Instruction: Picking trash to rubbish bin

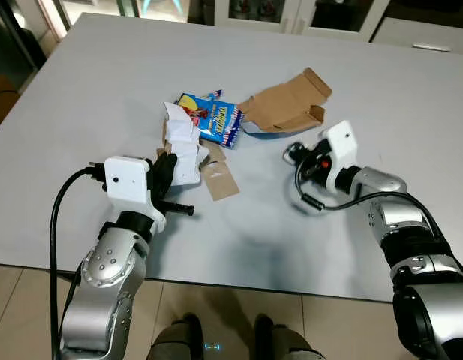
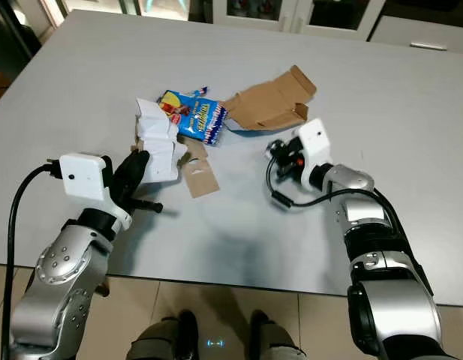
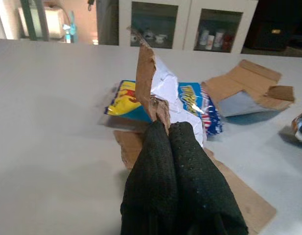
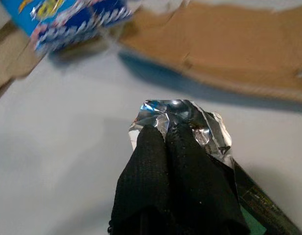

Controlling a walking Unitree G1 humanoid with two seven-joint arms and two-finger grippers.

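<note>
Pinching torn cardboard (image 3: 147, 78), the left gripper (image 3: 163, 129) jaws are closed over the left-middle part of the counter; the right gripper (image 4: 173, 134) jaws squeeze crumpled foil (image 4: 177, 117).

— What does the room look like?
— A large pale grey table (image 1: 351, 67) takes up most of the frame, its near edge running along the bottom, with soft light reflecting off its matte top.

— And below it?
— Beige floor tiles (image 1: 216, 315) with thin grout lines, at the bottom centre.

— What stands behind?
— Along the top edge, white cabinets with dark glass doors (image 3: 155, 24); small bottles and jars sit on the shelves inside. At the upper left there is a bright, pinkish glow (image 3: 48, 19) from a lit area.
</note>
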